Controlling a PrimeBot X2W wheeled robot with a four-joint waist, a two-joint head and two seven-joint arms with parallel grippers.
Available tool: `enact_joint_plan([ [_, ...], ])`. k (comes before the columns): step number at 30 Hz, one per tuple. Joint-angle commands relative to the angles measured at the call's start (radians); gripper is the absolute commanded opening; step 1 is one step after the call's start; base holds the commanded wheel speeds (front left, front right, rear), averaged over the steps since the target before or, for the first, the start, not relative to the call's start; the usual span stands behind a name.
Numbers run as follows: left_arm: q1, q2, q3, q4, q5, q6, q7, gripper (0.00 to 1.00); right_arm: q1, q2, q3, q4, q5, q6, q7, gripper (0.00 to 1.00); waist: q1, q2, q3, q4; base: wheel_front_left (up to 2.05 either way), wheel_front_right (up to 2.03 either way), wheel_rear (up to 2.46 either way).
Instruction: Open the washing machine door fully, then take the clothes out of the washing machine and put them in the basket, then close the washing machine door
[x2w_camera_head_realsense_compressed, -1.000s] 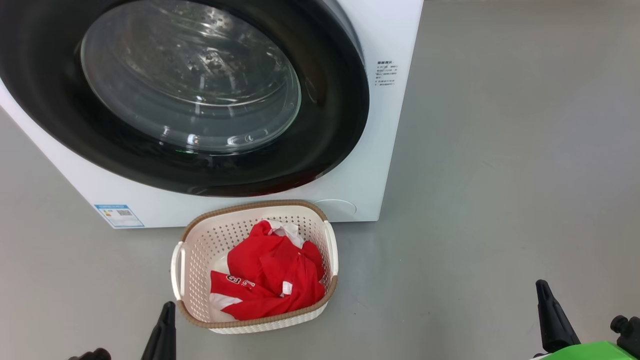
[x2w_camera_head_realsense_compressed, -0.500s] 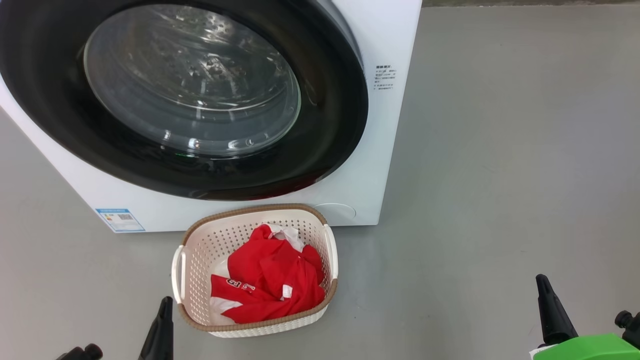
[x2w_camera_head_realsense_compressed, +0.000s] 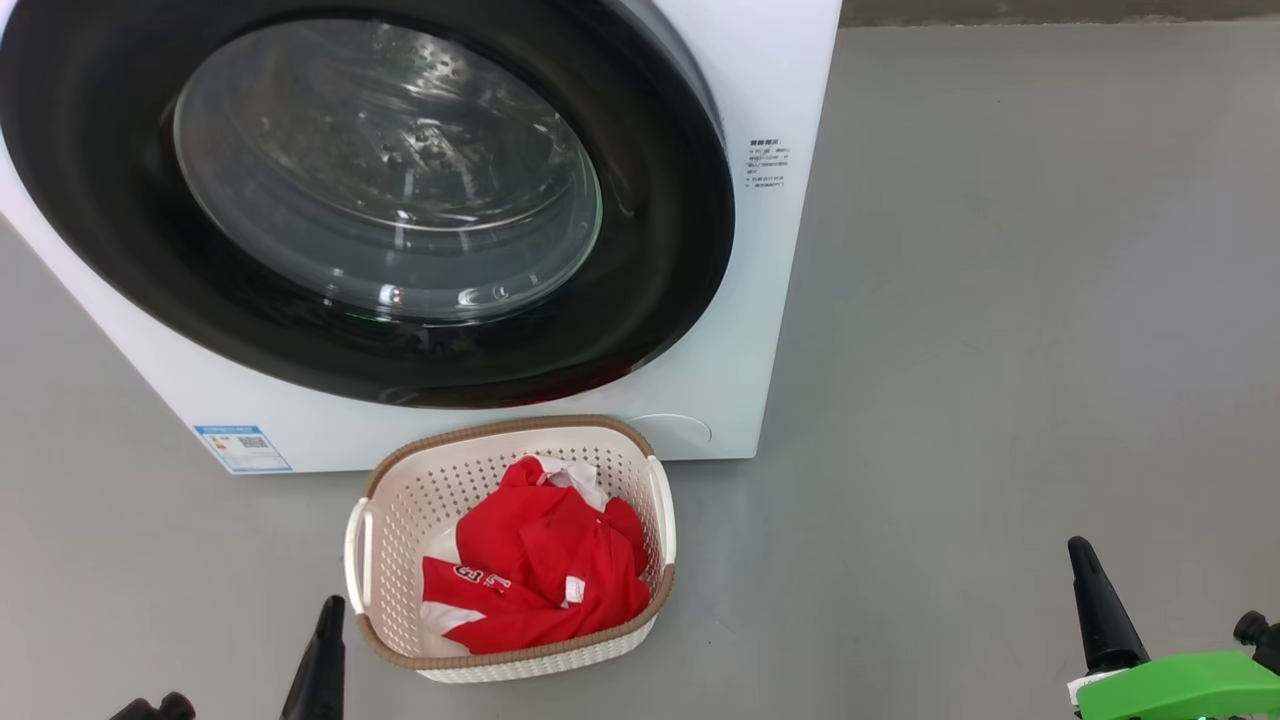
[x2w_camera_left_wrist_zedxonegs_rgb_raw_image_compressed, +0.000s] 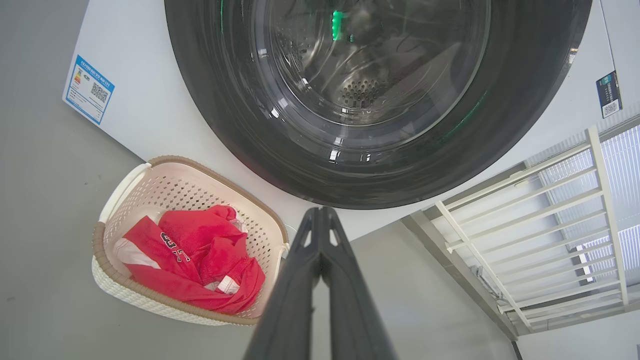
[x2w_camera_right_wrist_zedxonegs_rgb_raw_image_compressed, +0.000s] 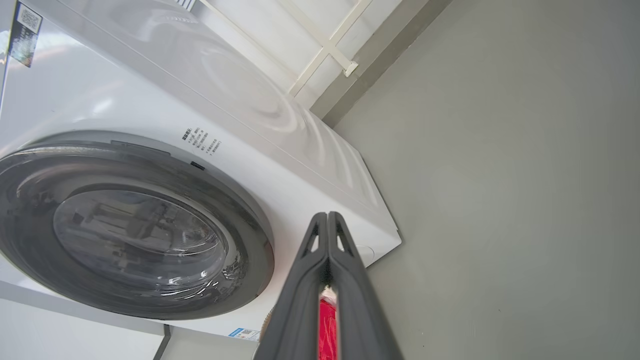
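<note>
Clothes of bright red fabric (x2w_camera_head_realsense_compressed: 540, 570) lie in the cream perforated plastic basket (x2w_camera_head_realsense_compressed: 400, 510) on the floor (x2w_camera_head_realsense_compressed: 1000, 300), just before the big white washing machine (x2w_camera_head_realsense_compressed: 790, 80), whose round black-rimmed glass door (x2w_camera_head_realsense_compressed: 680, 250) looks closed. The left hand (x2w_camera_head_realsense_compressed: 330, 615), clenched empty, is just beside the basket; the right hand (x2w_camera_head_realsense_compressed: 1085, 575), clenched too, well apart.

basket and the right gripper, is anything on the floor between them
Nothing lies there. In the head view, the stretch from the basket to the shut right gripper is bare grey floor.
</note>
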Motion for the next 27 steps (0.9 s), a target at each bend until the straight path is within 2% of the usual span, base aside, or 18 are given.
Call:
enact_joint_plan([
  [1,-0.047,0.019,0.022,-0.017,-0.032,-0.004,0.006,0.00,-0.044,-0.021,0.013,-0.023,0.036,0.000,0.007,0.00,-0.0001,0.0000,-0.002,0.000,0.00,0.00,0.00],
  [27,-0.076,0.024,0.040,-0.009,-0.299,-0.005,0.076,0.00,-0.090,-0.022,0.013,-0.022,0.271,-0.001,0.081,0.00,-0.0001,0.0000,-0.026,-0.002,0.00,0.00,0.00],
])
